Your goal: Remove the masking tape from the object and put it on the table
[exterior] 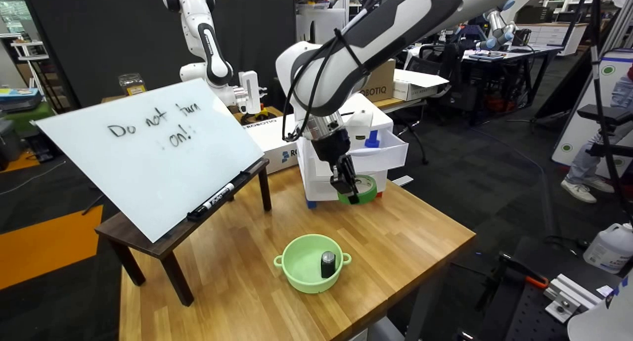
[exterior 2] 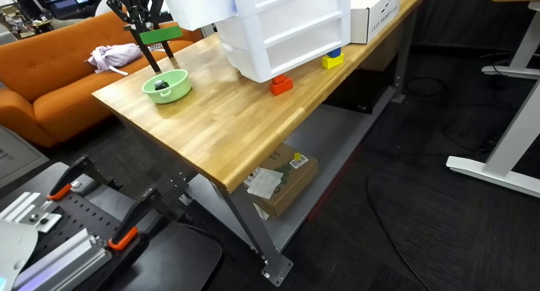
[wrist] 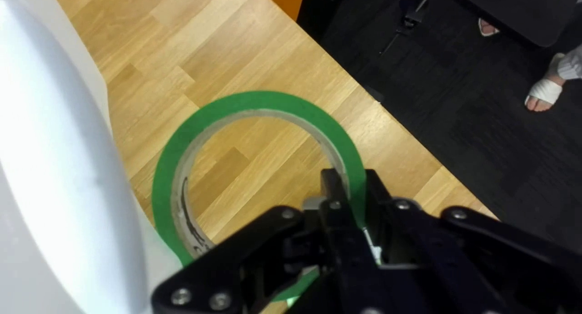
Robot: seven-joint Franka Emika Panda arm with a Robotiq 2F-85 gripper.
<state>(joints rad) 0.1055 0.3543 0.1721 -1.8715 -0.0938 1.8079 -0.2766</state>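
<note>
A roll of green masking tape (wrist: 261, 100) hangs in the air, with my gripper (wrist: 351, 182) shut on one side of its ring. One finger is inside the ring and one outside. In both exterior views the tape (exterior: 368, 195) (exterior 2: 161, 35) shows beside the white drawer unit, above the table (exterior: 410, 222). The gripper (exterior: 353, 192) points downward there. Part of the ring is hidden behind the fingers in the wrist view, and a white surface (wrist: 59, 168) borders its left side. Which thing is the task's object I cannot tell.
The white drawer unit (exterior 2: 291, 33), its top drawer (exterior: 381, 155) pulled out, stands on coloured blocks (exterior 2: 280, 85). A light green bowl (exterior: 299, 272) holding a small black item (exterior: 328, 265) sits near the table's front. At the left a small dark table (exterior: 143, 242) bears a slanted whiteboard (exterior: 163, 153).
</note>
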